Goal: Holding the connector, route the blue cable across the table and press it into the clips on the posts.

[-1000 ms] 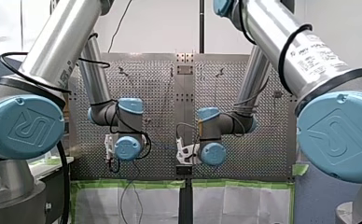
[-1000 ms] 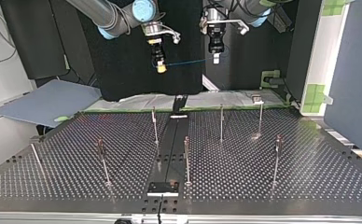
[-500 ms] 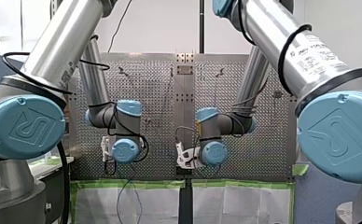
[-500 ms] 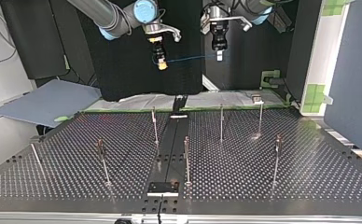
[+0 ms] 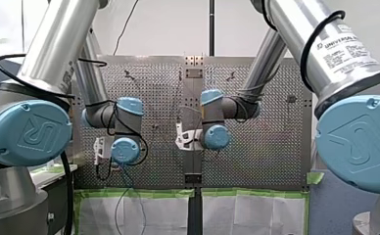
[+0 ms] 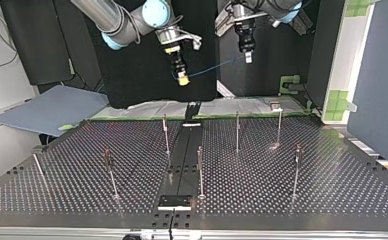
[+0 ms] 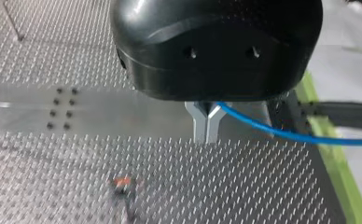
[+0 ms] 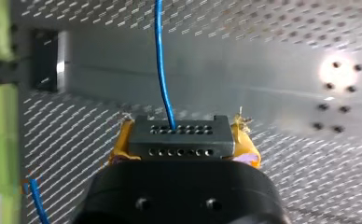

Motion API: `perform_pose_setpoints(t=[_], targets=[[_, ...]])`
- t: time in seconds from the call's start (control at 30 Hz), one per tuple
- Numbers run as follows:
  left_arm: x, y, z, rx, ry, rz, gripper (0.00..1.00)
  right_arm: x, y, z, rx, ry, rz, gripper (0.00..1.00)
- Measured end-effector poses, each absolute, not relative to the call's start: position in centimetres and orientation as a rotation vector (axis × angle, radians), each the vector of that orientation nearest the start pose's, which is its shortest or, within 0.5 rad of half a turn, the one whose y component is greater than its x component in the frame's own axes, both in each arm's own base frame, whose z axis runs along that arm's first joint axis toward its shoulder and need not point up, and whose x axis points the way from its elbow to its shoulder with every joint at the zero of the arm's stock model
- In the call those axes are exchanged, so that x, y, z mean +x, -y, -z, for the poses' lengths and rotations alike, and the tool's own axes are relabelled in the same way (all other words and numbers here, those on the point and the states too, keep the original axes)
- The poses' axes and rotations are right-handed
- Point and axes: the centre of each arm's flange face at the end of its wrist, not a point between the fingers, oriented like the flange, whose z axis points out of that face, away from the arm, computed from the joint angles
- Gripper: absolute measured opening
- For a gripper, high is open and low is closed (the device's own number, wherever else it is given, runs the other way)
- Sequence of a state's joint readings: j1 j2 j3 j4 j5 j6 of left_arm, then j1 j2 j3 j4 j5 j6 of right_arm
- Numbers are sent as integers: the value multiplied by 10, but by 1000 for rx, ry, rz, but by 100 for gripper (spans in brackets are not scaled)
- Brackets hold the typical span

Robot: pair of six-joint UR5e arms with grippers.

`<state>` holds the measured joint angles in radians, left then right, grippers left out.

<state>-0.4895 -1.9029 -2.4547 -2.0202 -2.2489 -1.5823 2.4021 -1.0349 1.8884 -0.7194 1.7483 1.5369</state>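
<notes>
Zero contact yet with tabletop [image 6: 332,190] or posts [image 6: 237,131]. Clamped on connector [image 8: 179,135] with right pincer [image 6: 183,78], pinched shut on blue cable [image 8: 159,56] with left pincer [image 7: 207,126], strung midair between both. Likely light, limp, kink-prone: hold at rigid connector, guide cable gently.

Perforated metal table [image 6: 282,190], glossy blue cable [image 8: 161,70]

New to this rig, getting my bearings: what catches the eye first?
A blue cable stretches through the air between my right gripper and my left gripper, high in the top view's middle. My right gripper clamps a grey connector between yellow pads; thin posts stand on the perforated table below.
</notes>
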Motion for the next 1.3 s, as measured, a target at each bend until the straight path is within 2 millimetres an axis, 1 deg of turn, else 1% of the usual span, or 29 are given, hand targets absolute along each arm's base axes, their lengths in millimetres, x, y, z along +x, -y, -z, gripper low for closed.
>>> perform_pose_setpoints(t=[0.27,0.47,0.5,0.7,0.8,0.9,0.97,1.07,1.2,1.3], targets=[[296,209,-118,-188,-1610,-243,2,499,293,-165,1785,793,-1609,0],[314,195,-141,-259,-1579,-255,2,510,298,-209,1743,759,-1672,0],[318,194,-145,-268,-1573,-256,2,511,299,-219,1730,755,-1683,0],[335,191,-173,-309,-1530,-249,2,514,307,-264,1652,735,-1751,0],[342,192,-188,-327,-1508,-238,2,516,308,-281,1627,726,-1785,0],[346,191,-202,-341,-1491,-228,2,519,309,-289,1624,710,-1810,0],[348,191,-212,-348,-1480,-223,2,521,309,-291,1626,703,-1818,0],[351,190,-225,-361,-1464,-214,2,523,309,-290,1633,700,-1823,0],[352,188,-241,-369,-1449,-206,2,529,311,-284,1646,701,-1824,0],[350,187,-252,-362,-1447,-197,2,534,313,-286,1652,694,-1831,0]])
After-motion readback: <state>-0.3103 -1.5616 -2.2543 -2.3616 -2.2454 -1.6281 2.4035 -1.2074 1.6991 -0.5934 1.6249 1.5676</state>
